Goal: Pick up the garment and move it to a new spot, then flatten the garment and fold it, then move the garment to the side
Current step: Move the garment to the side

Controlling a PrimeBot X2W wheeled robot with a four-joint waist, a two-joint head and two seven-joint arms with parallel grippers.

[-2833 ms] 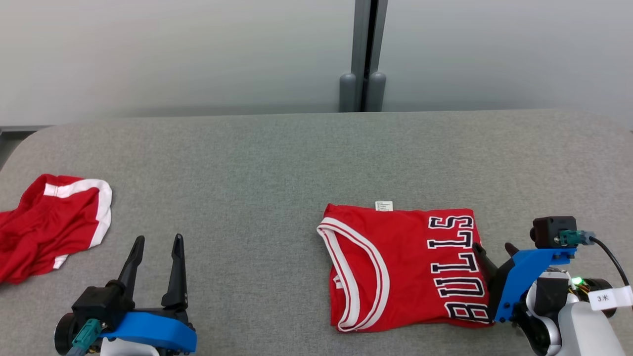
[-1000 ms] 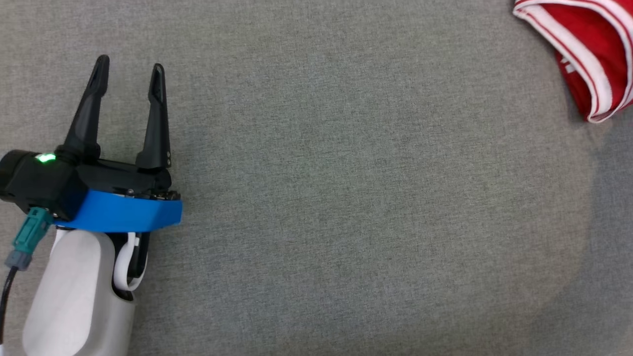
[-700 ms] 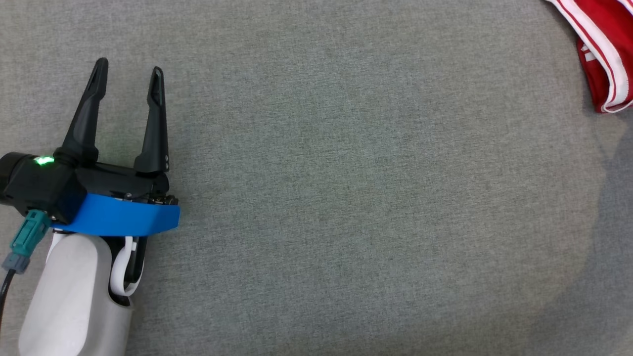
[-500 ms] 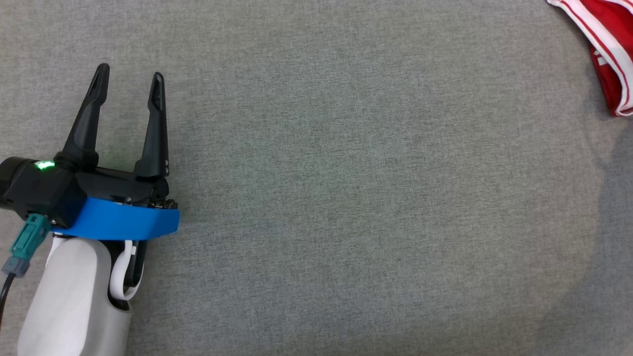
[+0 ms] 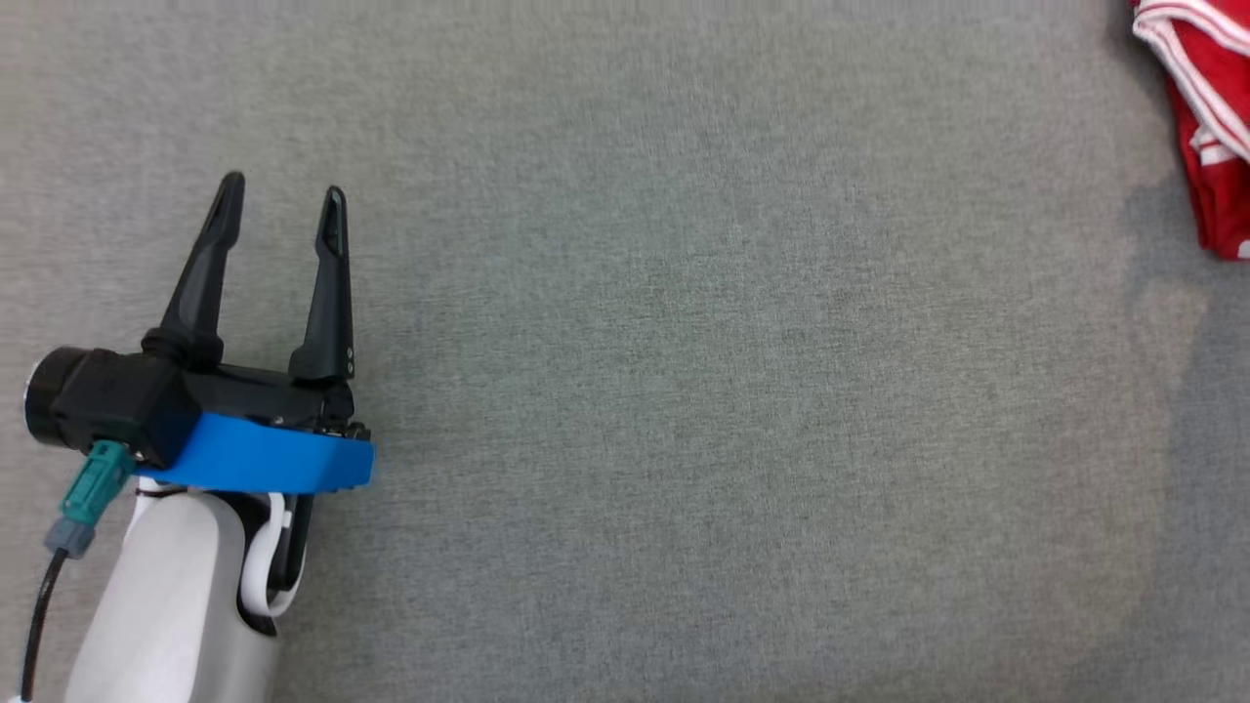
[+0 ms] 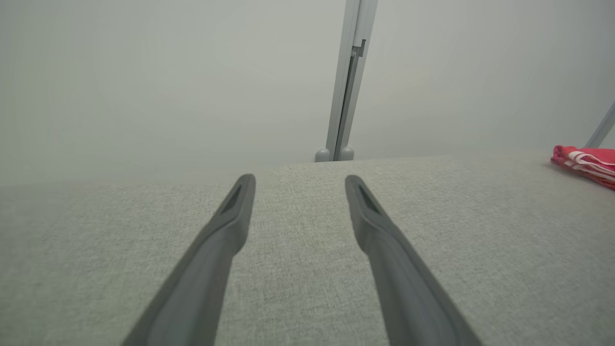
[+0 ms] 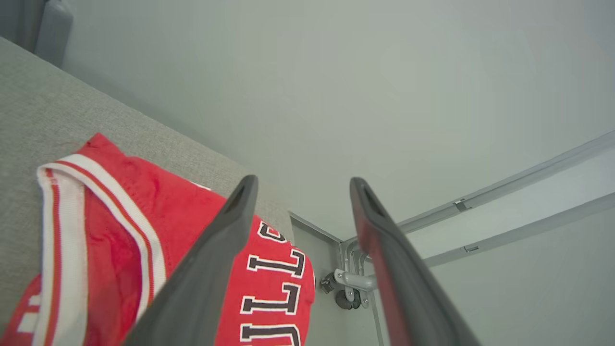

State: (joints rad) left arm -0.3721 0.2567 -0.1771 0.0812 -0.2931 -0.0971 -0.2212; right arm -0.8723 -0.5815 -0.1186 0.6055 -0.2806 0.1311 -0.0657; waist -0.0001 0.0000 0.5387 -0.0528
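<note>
Nearest the robot's body, the left gripper hovers low over the grey cloth table, its two dark fingers spread apart with nothing between them. A broad stretch of table cloth runs away from it to the right.

At the upper right edge of the head view lies the garment, a red jersey with white trim, well apart from the left gripper and on the table's right-hand side. In the left wrist view it is a small red heap far off to the right of the fingers.

The right gripper is the one beside it. Its fingers stand apart too, and the folded jersey lies just below and behind the left of the two (black lettering shows on the top layer), close to the table's corner. Nothing appears to be pinched between the fingers. So little of the jersey shows that its long axis cannot be told with any certainty.

Judging by this, the jersey sits folded at the side and the last step looks close to done. Any further nudge would fall to the right arm, the nearer one.

Beyond the table stands a pale wall with a grey post
</note>
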